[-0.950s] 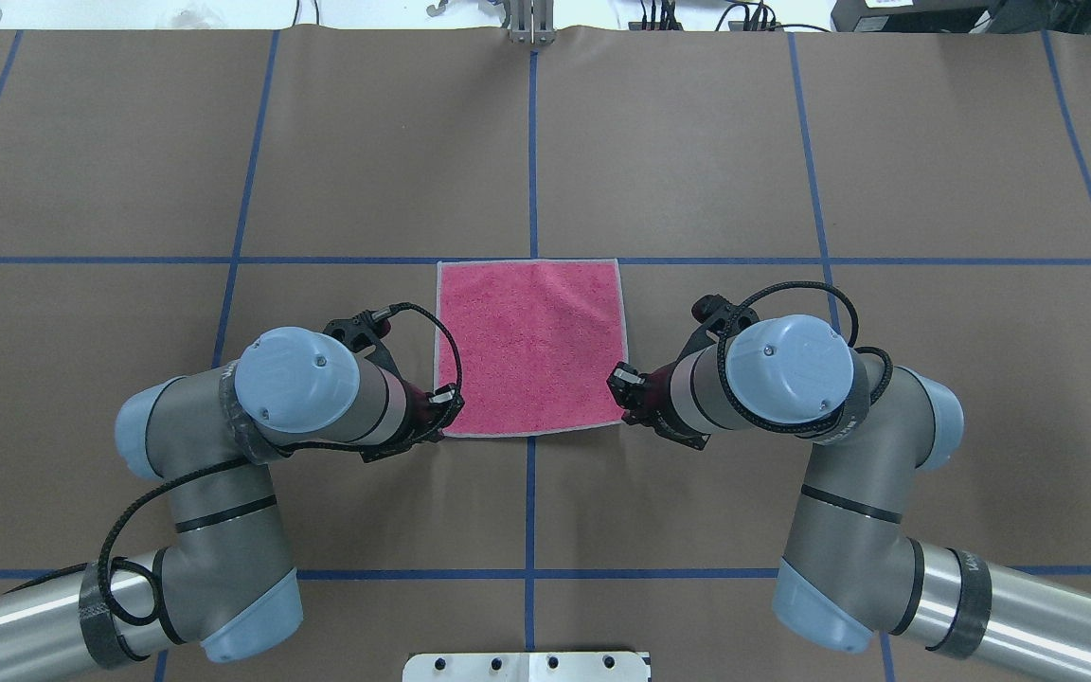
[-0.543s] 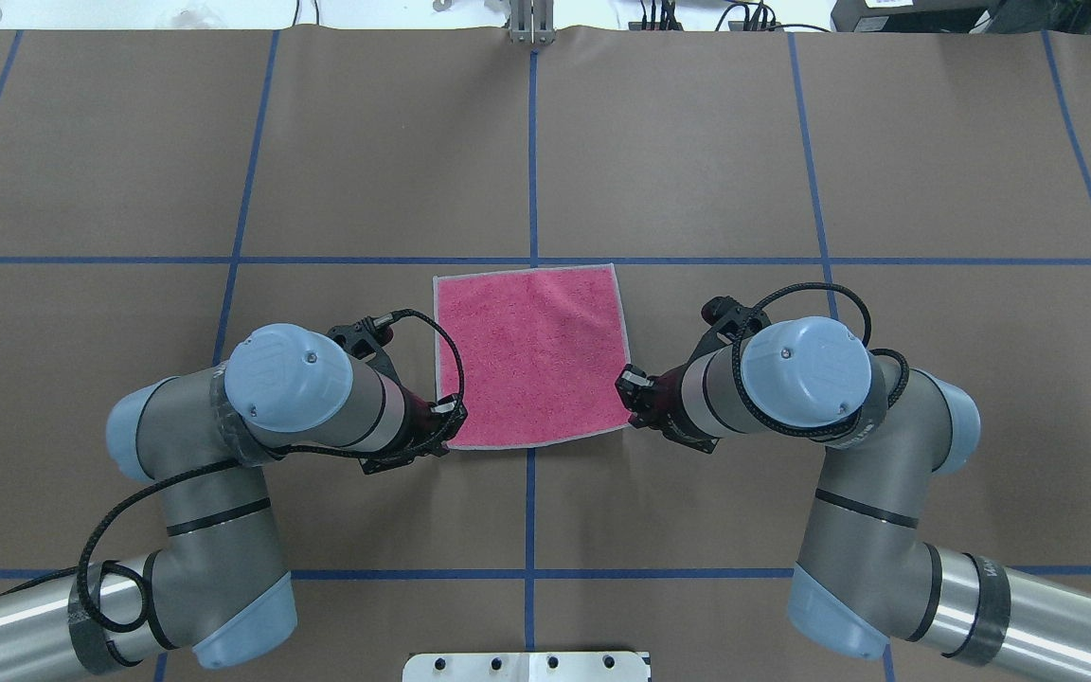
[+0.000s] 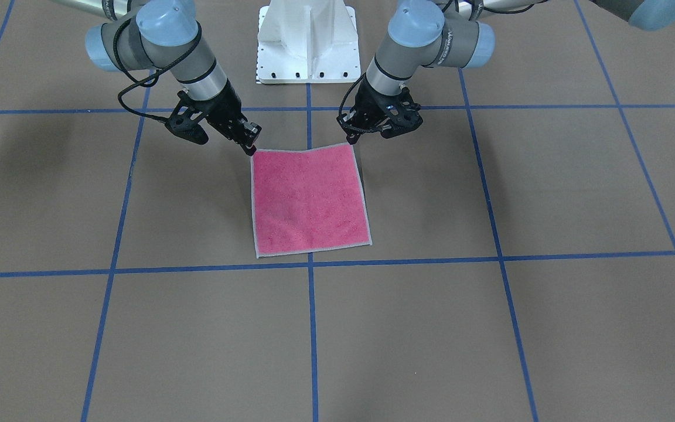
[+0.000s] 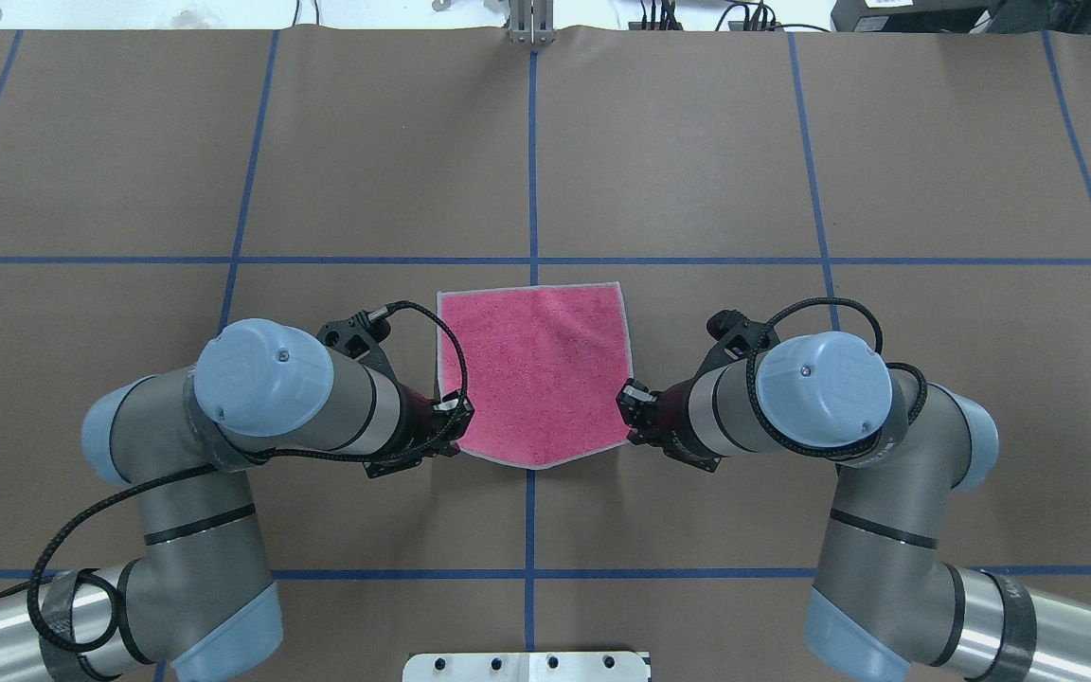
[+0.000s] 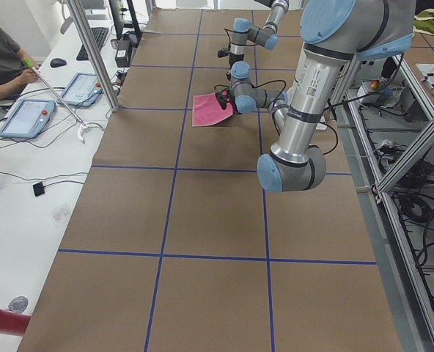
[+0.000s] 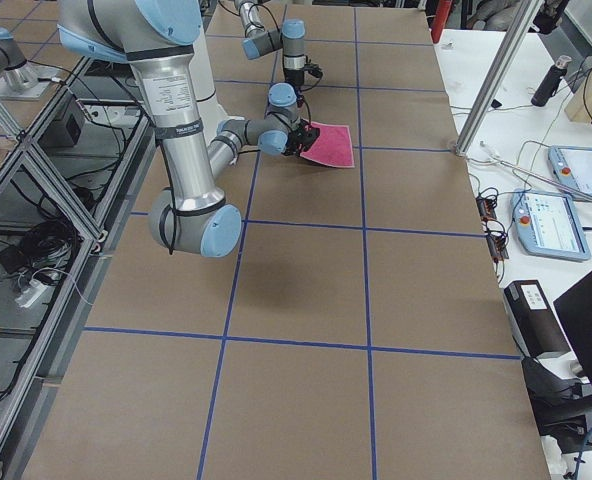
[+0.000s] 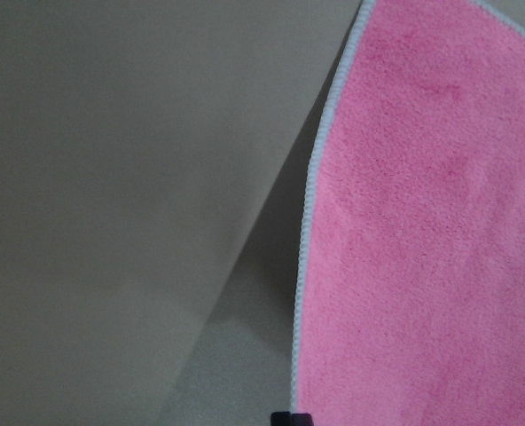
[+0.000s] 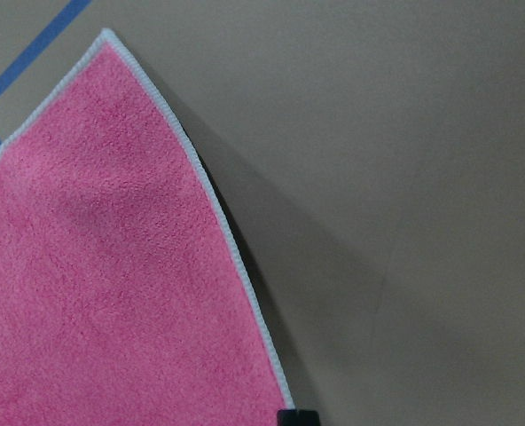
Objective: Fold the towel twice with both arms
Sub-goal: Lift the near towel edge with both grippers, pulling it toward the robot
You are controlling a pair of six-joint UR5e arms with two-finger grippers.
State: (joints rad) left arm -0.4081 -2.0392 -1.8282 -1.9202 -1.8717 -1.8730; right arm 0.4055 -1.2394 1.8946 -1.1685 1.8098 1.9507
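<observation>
The towel [image 4: 534, 374] shows its pink face with light grey edging on the brown table. My left gripper [image 4: 456, 431] is shut on its near left corner, and my right gripper [image 4: 629, 415] is shut on its near right corner. Both near corners are raised, so the near edge sags to a point in the middle while the far edge rests on the table. In the front-facing view the towel [image 3: 308, 199] slopes up to the left gripper [image 3: 351, 139] and right gripper [image 3: 251, 149]. Each wrist view shows the towel [image 7: 422, 222] [image 8: 112, 293] hanging above its shadow.
The white pedestal base [image 4: 527, 666] sits at the near table edge between the arms. Blue tape lines [image 4: 532, 161] grid the brown surface. A person [image 5: 1, 59] sits at a side desk with tablets [image 5: 26, 117] beyond the table's far side.
Both grippers have drawn back toward the robot and risen with the near corners. The towel's far edge slid toward the robot, and the near edge now sags into a V.
</observation>
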